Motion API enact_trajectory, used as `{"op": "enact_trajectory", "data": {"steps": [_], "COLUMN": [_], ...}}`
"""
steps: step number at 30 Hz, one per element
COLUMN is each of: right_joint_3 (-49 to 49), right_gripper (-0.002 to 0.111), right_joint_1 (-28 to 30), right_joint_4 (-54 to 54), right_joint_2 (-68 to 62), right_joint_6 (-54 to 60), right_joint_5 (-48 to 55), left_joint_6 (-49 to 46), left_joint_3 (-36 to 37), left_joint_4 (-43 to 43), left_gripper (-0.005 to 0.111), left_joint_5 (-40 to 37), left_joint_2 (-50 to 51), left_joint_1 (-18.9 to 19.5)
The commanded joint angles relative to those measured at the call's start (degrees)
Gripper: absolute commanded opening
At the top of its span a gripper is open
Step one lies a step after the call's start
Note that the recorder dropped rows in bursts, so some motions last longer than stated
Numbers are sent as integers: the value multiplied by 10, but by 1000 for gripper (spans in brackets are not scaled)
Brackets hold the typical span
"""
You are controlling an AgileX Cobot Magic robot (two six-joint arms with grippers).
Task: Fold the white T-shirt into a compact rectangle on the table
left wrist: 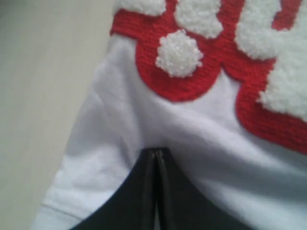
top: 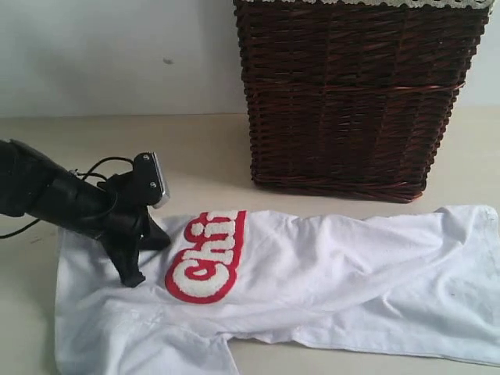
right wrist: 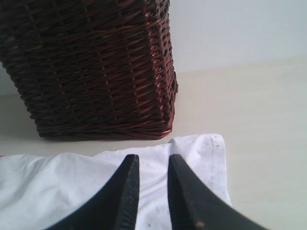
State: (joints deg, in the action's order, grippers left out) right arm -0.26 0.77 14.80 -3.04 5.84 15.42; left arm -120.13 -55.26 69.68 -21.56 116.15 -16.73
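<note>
- The white T-shirt [top: 328, 273] is lying flat and wrinkled on the table [top: 203, 148]. In the exterior view it is spanning the lower half of the frame, from the lower left to the right edge.
- The fuzzy white letters [top: 207, 258], outlined in red, are facing up at the left centre of that frame.
- The left gripper [left wrist: 156, 155] is reaching in from the left edge of the exterior view and is pressing down on the shirt just left of the lettering.
- Its jaws are clenched together, with fabric bunching around the tips. Whether a fold is pinched between them cannot be told.
- The right gripper [right wrist: 152, 160] is showing only in its own wrist view. Its jaws are standing apart with nothing between them, above a corner of the shirt.
- A dark brown wicker basket [top: 351, 101] is standing on the table in the upper right of the exterior frame, behind the shirt and not touching it.
- A pale wall [top: 117, 55] is filling the upper left.
</note>
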Motion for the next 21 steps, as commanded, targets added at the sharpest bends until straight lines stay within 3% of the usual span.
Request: {"op": "enact_trajectory", "data": {"steps": [1,10,15,17,21], "right_joint_3": [3,3,3,3,3], "right_gripper": [21,21,21,21,21], "right_joint_1": [-1,-1,-1,-1,-1], "right_joint_4": [0,0,0,0,0], "right_joint_2": [3,3,3,3,3], "right_joint_6": [1,1,1,1,1], "right_joint_5": [-3,-3,-3,-3,-3], "left_joint_6": [1,70,149,200,229], "left_joint_3": [-20,-24,-24,-22,-20], "left_joint_4": [-17,45,48,38,-87], "left_gripper": [1,1,1,1,1], "left_joint_5": [108,100,31,-45,-347], "left_joint_2": [42,-36,-115,-141,-169], "left_joint_1": [2,2,18,30,53]}}
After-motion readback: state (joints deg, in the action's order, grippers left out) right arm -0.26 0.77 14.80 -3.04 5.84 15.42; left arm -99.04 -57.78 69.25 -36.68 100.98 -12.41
